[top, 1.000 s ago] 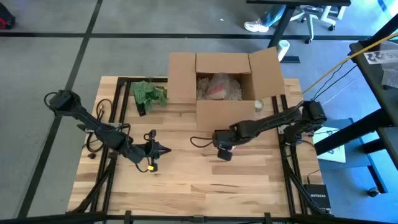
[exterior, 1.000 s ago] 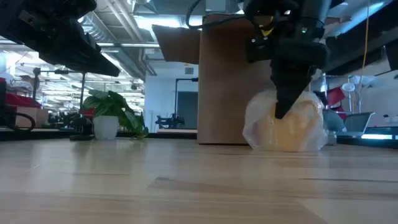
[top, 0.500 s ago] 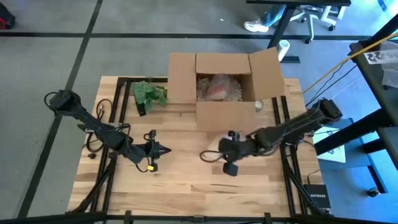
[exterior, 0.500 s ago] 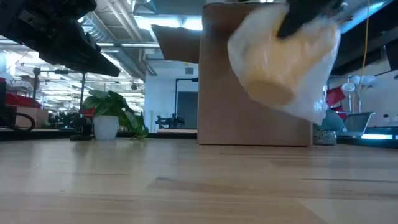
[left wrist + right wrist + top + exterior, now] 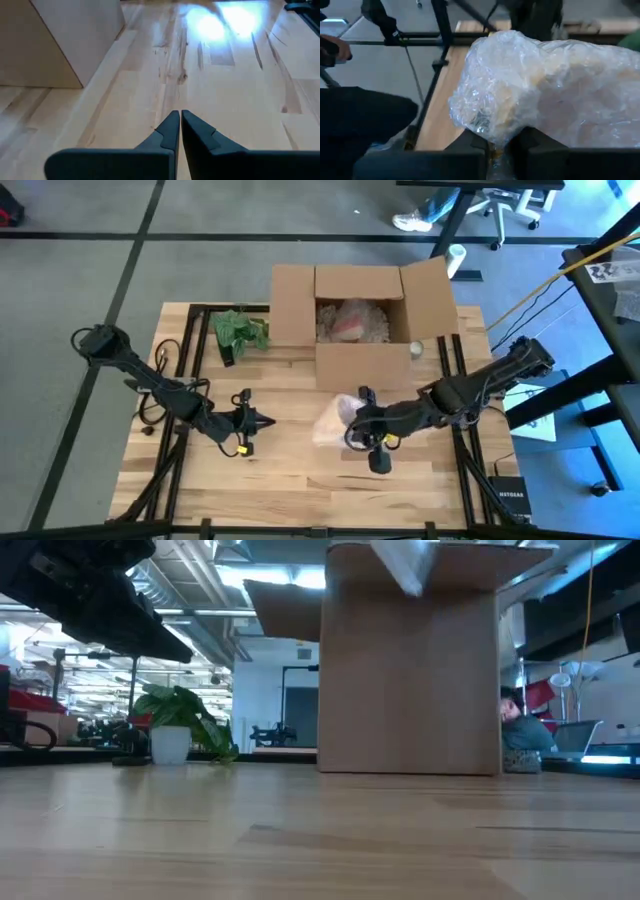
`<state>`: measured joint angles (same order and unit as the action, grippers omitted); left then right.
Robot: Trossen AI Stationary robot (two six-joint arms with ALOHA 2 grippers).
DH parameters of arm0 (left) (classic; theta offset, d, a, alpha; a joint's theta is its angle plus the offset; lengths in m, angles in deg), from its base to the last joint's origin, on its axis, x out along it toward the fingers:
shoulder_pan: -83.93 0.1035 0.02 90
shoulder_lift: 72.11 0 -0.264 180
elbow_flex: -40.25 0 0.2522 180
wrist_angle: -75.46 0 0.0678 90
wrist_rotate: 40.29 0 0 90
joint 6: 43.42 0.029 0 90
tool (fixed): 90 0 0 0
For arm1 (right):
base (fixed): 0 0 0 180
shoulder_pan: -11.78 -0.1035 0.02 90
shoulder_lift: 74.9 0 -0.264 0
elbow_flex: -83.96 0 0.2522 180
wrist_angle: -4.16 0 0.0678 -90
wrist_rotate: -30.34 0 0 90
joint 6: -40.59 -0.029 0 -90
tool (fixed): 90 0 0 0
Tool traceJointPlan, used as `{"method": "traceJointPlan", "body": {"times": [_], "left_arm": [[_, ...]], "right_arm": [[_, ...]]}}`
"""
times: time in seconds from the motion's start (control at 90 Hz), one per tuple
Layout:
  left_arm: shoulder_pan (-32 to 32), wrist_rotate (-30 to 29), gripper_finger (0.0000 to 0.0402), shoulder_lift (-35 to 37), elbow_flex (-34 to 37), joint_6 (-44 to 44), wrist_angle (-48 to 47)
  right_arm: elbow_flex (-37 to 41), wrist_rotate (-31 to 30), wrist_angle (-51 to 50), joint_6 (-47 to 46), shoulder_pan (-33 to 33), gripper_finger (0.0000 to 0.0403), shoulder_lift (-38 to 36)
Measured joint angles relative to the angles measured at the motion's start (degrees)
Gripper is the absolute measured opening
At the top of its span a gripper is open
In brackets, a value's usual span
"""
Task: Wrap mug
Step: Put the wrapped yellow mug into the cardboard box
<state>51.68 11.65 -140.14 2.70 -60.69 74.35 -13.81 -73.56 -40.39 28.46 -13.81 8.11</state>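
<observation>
Above the table's middle, my right gripper [image 5: 352, 423] pinches the clear plastic-wrapped yellowish mug [image 5: 555, 95]; I'd carry level, left gripper [image 5: 180, 131] pressed together.

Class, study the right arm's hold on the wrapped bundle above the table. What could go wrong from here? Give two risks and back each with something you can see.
1. The right claw pinches only the plastic wrap at one edge of the wrapped bundle, so the film may tear or slip and drop it onto the table.
2. The bundle hangs close to the cardboard box; a swing could knock it against the box's wall.
</observation>
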Motion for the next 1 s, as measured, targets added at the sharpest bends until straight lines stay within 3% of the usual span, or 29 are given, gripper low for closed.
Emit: {"method": "traceJointPlan", "body": {"times": [0.256,0.533,1.0], "left_arm": [[0.0,0.0,0.0,0.0,-0.01,0.14,-0.01],[0.0,0.02,0.0,0.0,0.0,0.3,-0.03],[0.0,0.02,0.0,0.0,0.0,0.78,-0.05]], "right_arm": [[-8.77,-0.79,-6.59,6.43,7.07,0.0013,-0.02],[-13.47,4.52,-6.66,11.52,14.42,0.0012,-0.02],[-20.93,5.45,-8.56,15.44,17.12,0.0012,-0.02]]}}
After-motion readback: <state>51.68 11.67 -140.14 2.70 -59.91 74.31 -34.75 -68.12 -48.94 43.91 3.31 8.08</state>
